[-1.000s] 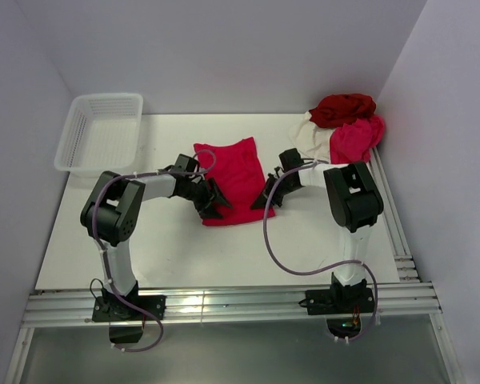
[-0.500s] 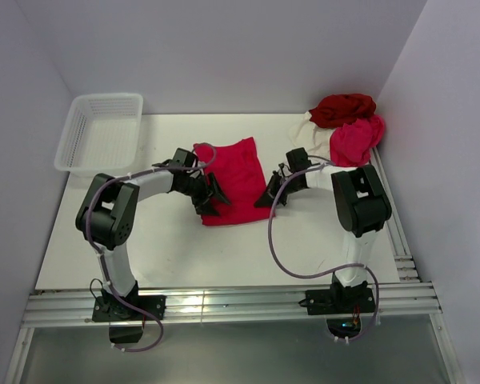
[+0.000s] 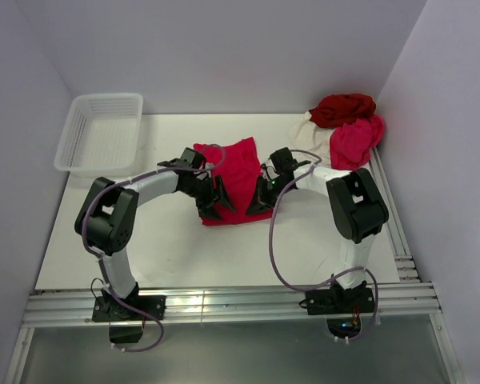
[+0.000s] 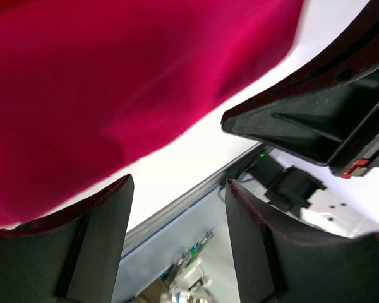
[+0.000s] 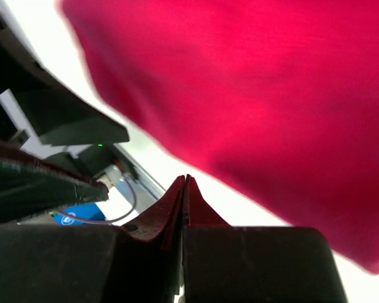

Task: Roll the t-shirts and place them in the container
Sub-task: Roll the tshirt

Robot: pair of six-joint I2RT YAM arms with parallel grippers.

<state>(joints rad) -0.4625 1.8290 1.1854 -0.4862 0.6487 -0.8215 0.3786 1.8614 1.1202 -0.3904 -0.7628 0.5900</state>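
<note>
Scene: bright crimson red cloth t-shirt [image 3: 234, 178] is lying flat as a rough rectangle at centre of white table [image 3: 184, 248], betw. the two arms. L gripper [image 3: 217, 200] is sitting low at the shirt's near-left edge w/ jaws standing apart; left wrist view [image 4: 177, 208] is showing the red hem and bare table in the gap. R gripper [image 3: 257, 198] is sitting at the near-right edge, jaws pressed together; in right wrist view [image 5: 184, 189] the closed tip is lying just beside the hem, can't tell if touching. Both grippers are facing each other, near but apart. Dark red t-shirt [image 3: 344, 108], pink t-shirt [image 3: 357, 138] and cream white t-shirt [image 3: 310, 138] are lying crumpled in one heap at far-right corner. White plastic mesh basket [image 3: 100, 132] is sitting at far-left.
</note>
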